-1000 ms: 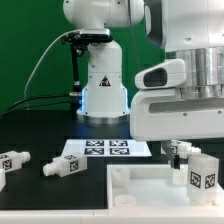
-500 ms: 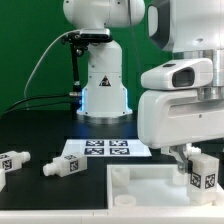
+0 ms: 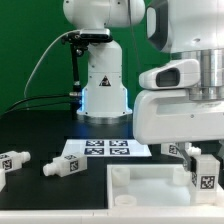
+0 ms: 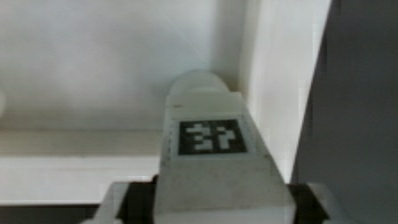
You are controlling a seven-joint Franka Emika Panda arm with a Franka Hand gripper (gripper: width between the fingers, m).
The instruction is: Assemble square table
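The tabletop slab point(image 3: 150, 192) lay rim-up at the near edge of the black table point(image 3: 40, 135), toward the exterior view's right. Its two corners on the exterior view's left showed only small raised bosses, with no leg standing in either. Of the corners on the other side, the far one also showed a bare boss, and the near one was beside the gripped leg.

One gripped leg point(image 3: 203, 175) stood upright over the slab at its near corner on the exterior view's right. In the wrist view its tagged face point(image 4: 214, 135) showed against the angle where two rim walls met. Whether its end touched the slab could not be told. The gripper point(image 4: 215, 200) was clamped on this leg, one finger on either flank.

Two loose legs point(image 3: 12, 163) point(image 3: 65, 166) lay on their sides well apart from the slab, at the exterior view's left. A fourth leg lay beyond the slab, behind the gripper.

Just beyond the slab lay the marker board point(image 3: 105, 149), and farther back stood the arm's base point(image 3: 103, 88).

By my judgement the assembly was at an early stage. At most the first leg was being brought to its corner and was not shown fastened. The loose legs had yet to be fetched and fitted.
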